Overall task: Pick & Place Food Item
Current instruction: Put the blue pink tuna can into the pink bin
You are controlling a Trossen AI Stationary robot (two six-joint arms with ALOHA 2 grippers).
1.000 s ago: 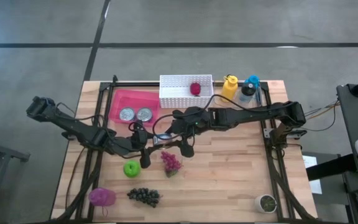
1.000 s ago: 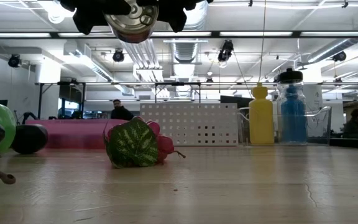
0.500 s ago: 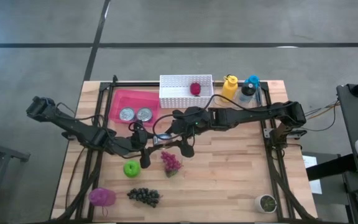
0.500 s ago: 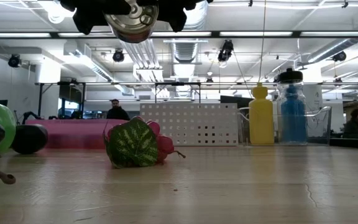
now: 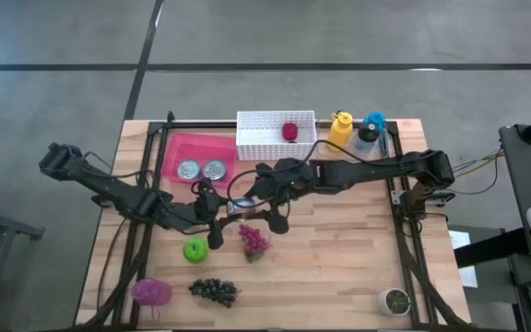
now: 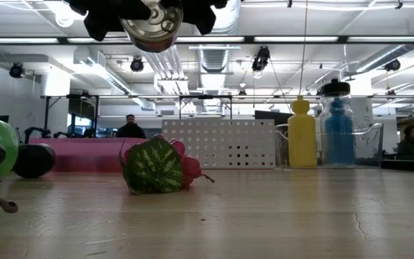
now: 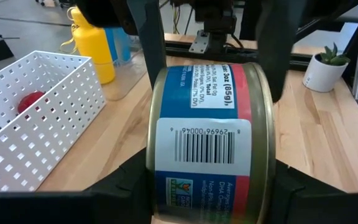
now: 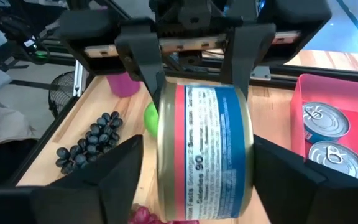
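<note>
- Can (image 7: pixel 209 143): up in the air above the table (image 5: pixel 339 267), lying on its side. It sits between both grippers, barcode label toward the L wrist cam and red/blue label toward the R wrist cam.
- L gripper (image 7: pixel 210 190): I see its fingers (image 8: pixel 143 59) pressed on opposite sides of the can, pinching it. This is the grip that carries it.
- R gripper (image 8: pixel 197 186): it comes at the can from the opposite end. Its fingers (image 8: pixel 107 177) flank the can but are spread a bit wider than it, w/ a thin gap on one side. I read that as not clamping.
- Low cam: I see the can's shiny end (image 6: pixel 152 25) high above the boards, w/ dark gripper parts round it.
- Below the fingers, on the wood: red grape bunch w/ a leaf (image 5: pixel 253 241) and green apple (image 5: pixel 194 249), both close under the meeting point.
- Farther out on the L gripper's side: dark grapes (image 5: pixel 214 290) and a purple item (image 5: pixel 151 292), near the table edge.
- Behind the fingers: pink tray (image 5: pixel 175 152) w/ two more cans (image 5: pixel 189 169) (image 5: pixel 215 169) in it.
- White basket (image 5: pixel 256 143) sits just beside the tray, w/ a red item (image 5: pixel 289 131) inside.
- Past the basket, along the R arm: yellow bottle (image 5: pixel 340 129) and blue bottle (image 5: pixel 372 127), side by side.
- Well apart from everything, at the far corner: small potted plant (image 5: pixel 395 302).
</note>
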